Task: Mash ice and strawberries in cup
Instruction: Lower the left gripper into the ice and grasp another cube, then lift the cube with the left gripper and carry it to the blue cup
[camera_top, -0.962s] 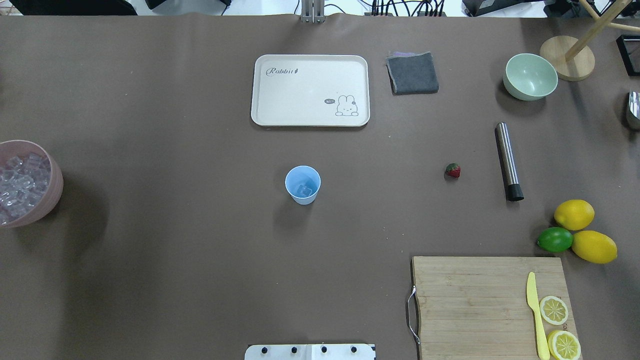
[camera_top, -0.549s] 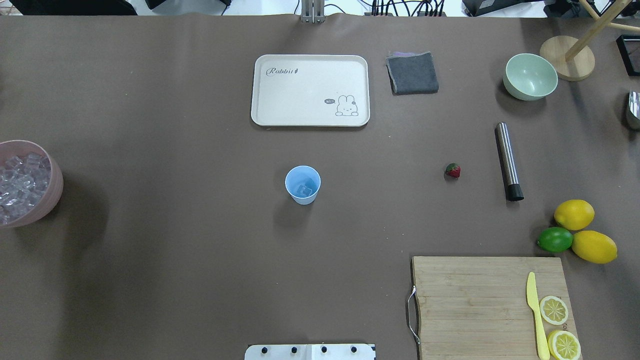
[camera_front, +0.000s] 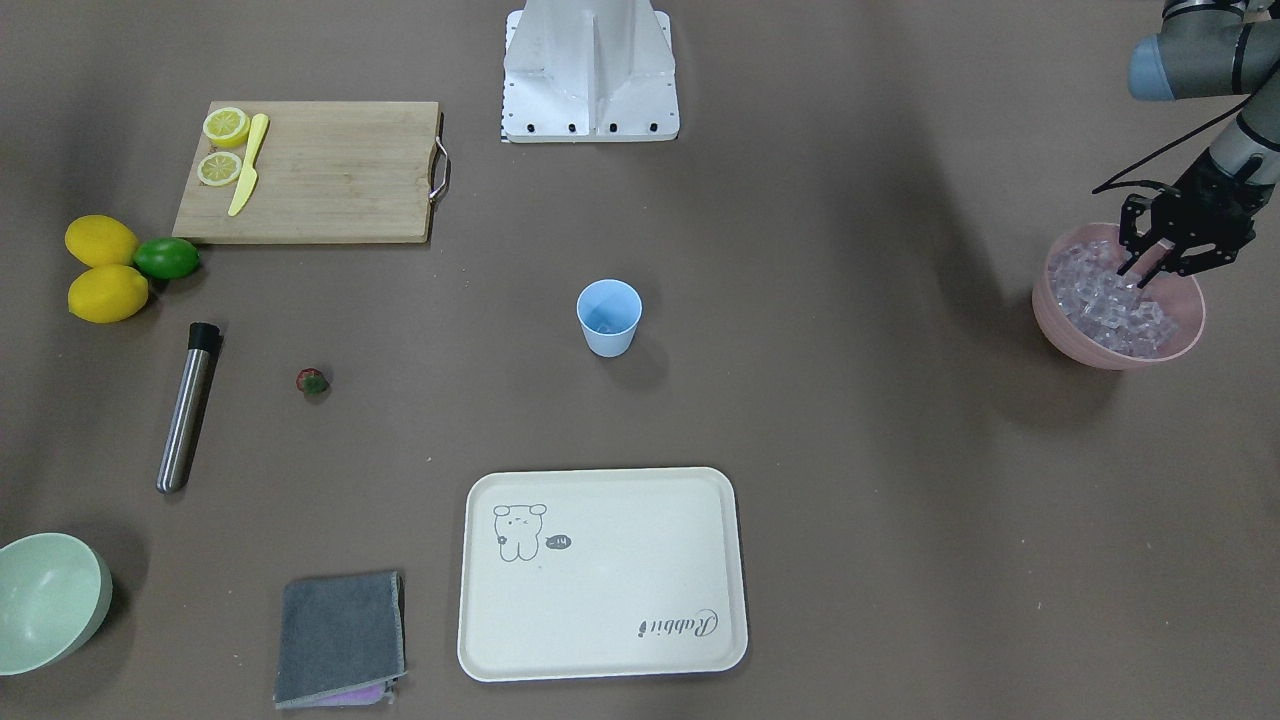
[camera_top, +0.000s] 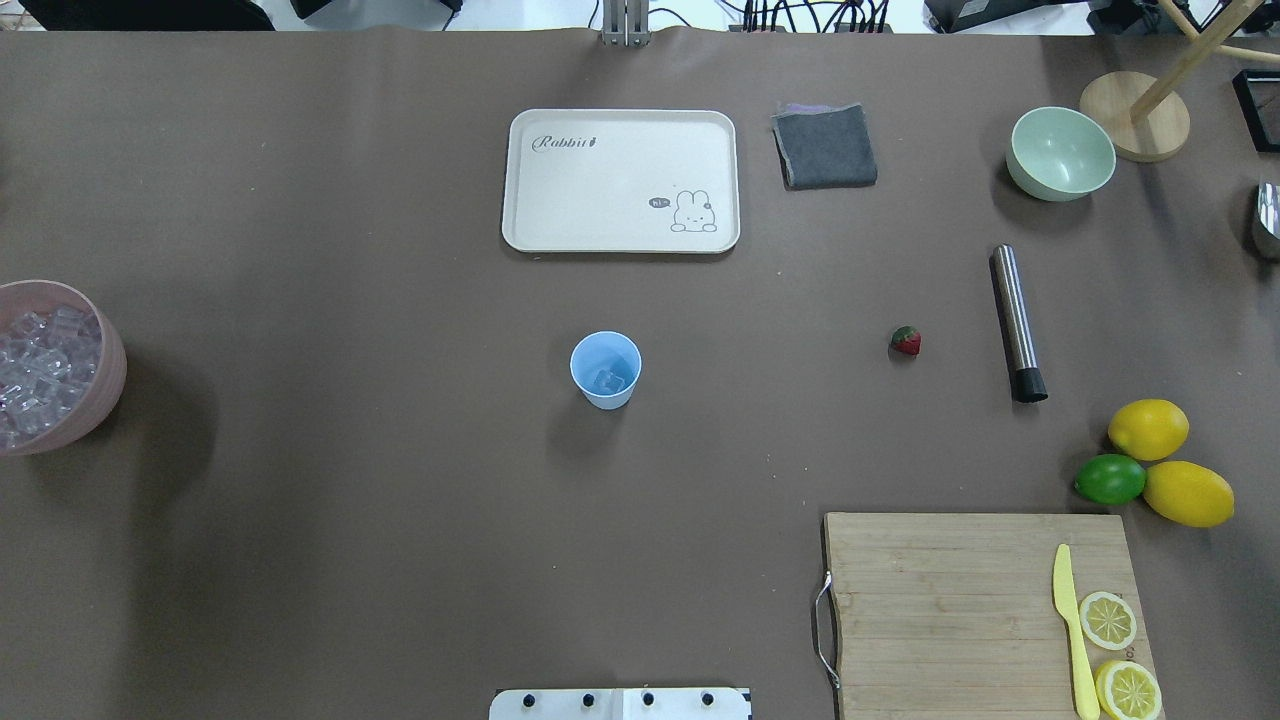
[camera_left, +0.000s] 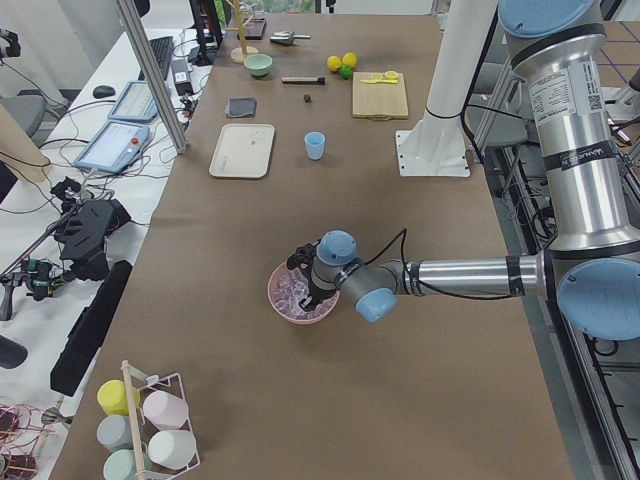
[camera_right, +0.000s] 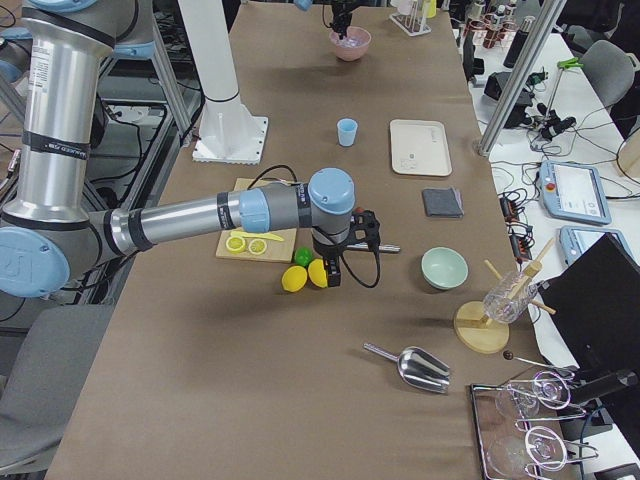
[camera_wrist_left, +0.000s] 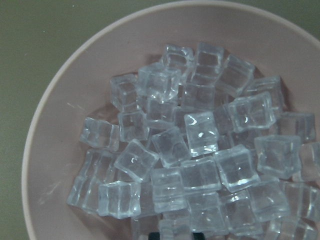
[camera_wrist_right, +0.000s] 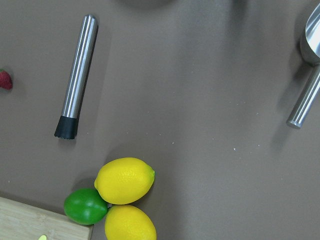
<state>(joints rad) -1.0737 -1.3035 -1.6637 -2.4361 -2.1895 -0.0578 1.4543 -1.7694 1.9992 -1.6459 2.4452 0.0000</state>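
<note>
Left gripper (camera_front: 1148, 268) angled down into the ice bowl, jaws closed on an ice cube.
I note glassy clear ice cubes (camera_wrist_left: 200, 134) heaped in the smooth round pink bowl (camera_front: 1120, 345). The tapered light blue plastic cup (camera_top: 605, 369) stands mid-table, well apart from the small red strawberry (camera_top: 905, 341). The right gripper is open and empty.

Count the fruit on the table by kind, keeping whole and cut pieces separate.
Whole lemons: 2
Lime: 1
Strawberry: 1
Lemon slices: 2
Total: 6
</note>
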